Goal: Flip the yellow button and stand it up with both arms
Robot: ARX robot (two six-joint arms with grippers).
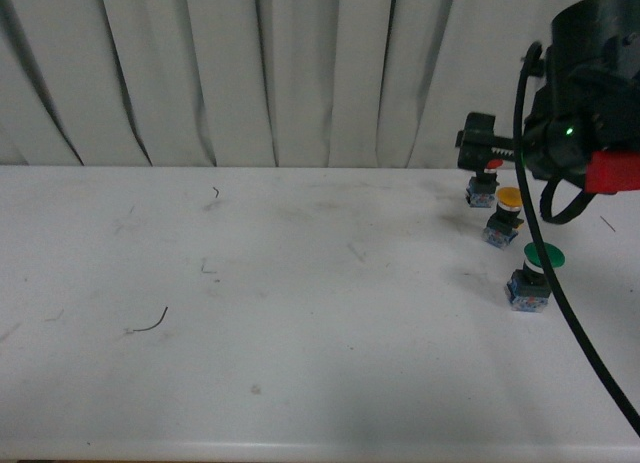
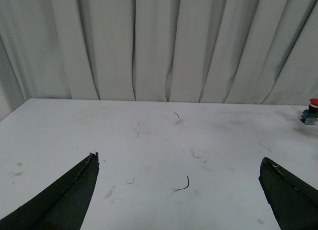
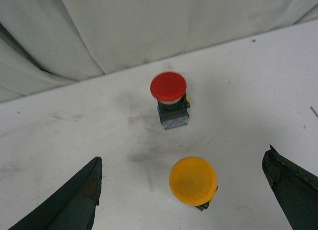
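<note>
The yellow button (image 1: 508,215) stands at the table's far right with its cap up over a black collar and blue-grey base. In the right wrist view its yellow cap (image 3: 193,181) faces the camera, low between the two black fingers. My right gripper (image 3: 185,154) hangs open above it, with wide gaps on both sides and nothing touching. The right arm (image 1: 585,93) fills the upper right of the front view. My left gripper (image 2: 179,157) is open over bare table with nothing between its fingers. The left arm is not in the front view.
A red-capped button (image 3: 169,87) stands just behind the yellow one, near the curtain. A green-capped button (image 1: 535,273) stands in front of it. Small wire scraps (image 1: 150,323) lie on the white table (image 1: 300,333). A pleated white curtain (image 1: 250,73) closes off the back.
</note>
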